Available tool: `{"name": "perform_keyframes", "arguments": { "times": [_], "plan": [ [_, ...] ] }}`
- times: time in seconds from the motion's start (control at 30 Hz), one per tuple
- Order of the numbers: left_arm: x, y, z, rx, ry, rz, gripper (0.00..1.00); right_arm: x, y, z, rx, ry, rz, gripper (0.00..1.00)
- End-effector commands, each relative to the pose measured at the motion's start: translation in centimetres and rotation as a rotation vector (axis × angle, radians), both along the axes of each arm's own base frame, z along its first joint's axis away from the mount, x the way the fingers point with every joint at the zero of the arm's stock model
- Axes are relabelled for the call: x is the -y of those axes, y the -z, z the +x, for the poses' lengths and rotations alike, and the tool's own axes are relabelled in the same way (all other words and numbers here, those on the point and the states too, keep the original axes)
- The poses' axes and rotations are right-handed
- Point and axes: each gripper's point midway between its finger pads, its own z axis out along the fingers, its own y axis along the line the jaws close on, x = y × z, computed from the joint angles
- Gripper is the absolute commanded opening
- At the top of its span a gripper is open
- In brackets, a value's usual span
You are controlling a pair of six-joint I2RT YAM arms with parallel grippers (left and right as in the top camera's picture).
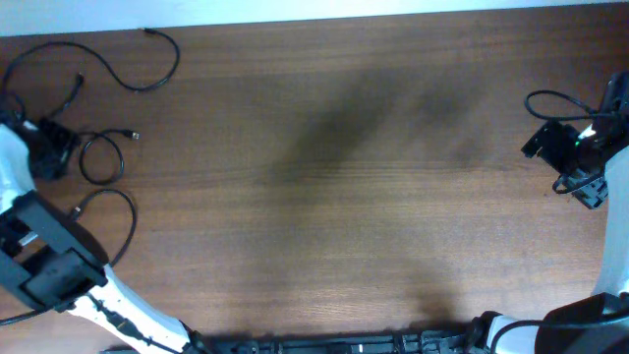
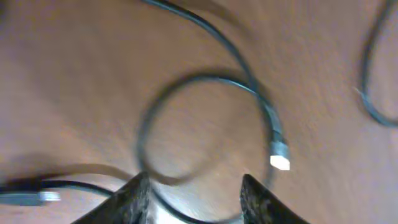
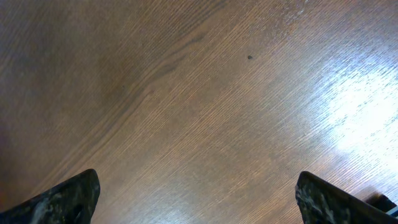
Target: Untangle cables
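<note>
Wooden table (image 1: 344, 197), looped cable (image 2: 273, 130) just ahead of left gripper (image 2: 194, 202), fingers apart, empty; right gripper (image 3: 196, 198) likewise wide, empty.

Four thin black cables (image 1: 100, 158), one table (image 1: 344, 197), and two hands: left hand (image 2: 196, 208) and right hand (image 3: 199, 205).

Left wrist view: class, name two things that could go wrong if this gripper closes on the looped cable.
The open left gripper straddles the looped cable; pulling here may tighten the loop instead of opening it. The second cable's plug lies close by and could be dragged along.
</note>
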Motion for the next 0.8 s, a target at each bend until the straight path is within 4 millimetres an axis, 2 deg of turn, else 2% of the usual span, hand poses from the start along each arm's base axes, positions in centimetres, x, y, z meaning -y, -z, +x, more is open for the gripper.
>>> {"name": "perform_keyframes", "arguments": {
  "times": [0.0,0.07,0.1,0.2,0.23,0.3,0.43,0.6,0.77],
  "plan": [
    [-5.3,-0.4,-3.2,-0.083,-0.11,0.143,0.36,0.4,-0.4,0.1,0.008,0.0,-0.019,0.99],
    [-6.7,-0.2,-4.1,-0.082,-0.143,0.151,0.05,0.4,-0.4,0.1,0.009,0.0,-0.019,0.98],
    [-7.1,-0.2,-4.0,-0.072,-0.149,0.159,0.0,0.4,-0.4,0.1,0.008,0.0,-0.019,0.98],
    [-8.3,-0.1,-2.4,-0.011,-0.151,0.194,0.0,0.4,-0.4,0.1,0.009,0.0,-0.019,0.98],
    [-8.8,-0.1,-0.7,0.052,-0.14,0.213,0.0,0.4,-0.4,0.1,0.008,0.0,-0.019,0.98],
    [-9.4,0.0,0.0,0.073,-0.143,0.238,0.0,0.4,-0.4,0.1,0.009,0.0,-0.019,0.98],
    [-11.1,1.8,0.0,0.051,-0.18,0.284,0.0,0.4,-0.4,0.1,0.008,0.0,-0.019,0.98],
    [-11.4,5.4,-0.2,0.013,-0.183,0.257,0.0,0.4,-0.4,0.1,0.009,0.0,-0.019,0.98],
    [-11.5,7.3,-0.6,-0.011,-0.185,0.239,0.0,0.4,-0.4,0.1,0.008,0.0,-0.019,0.99]
  ]
}}
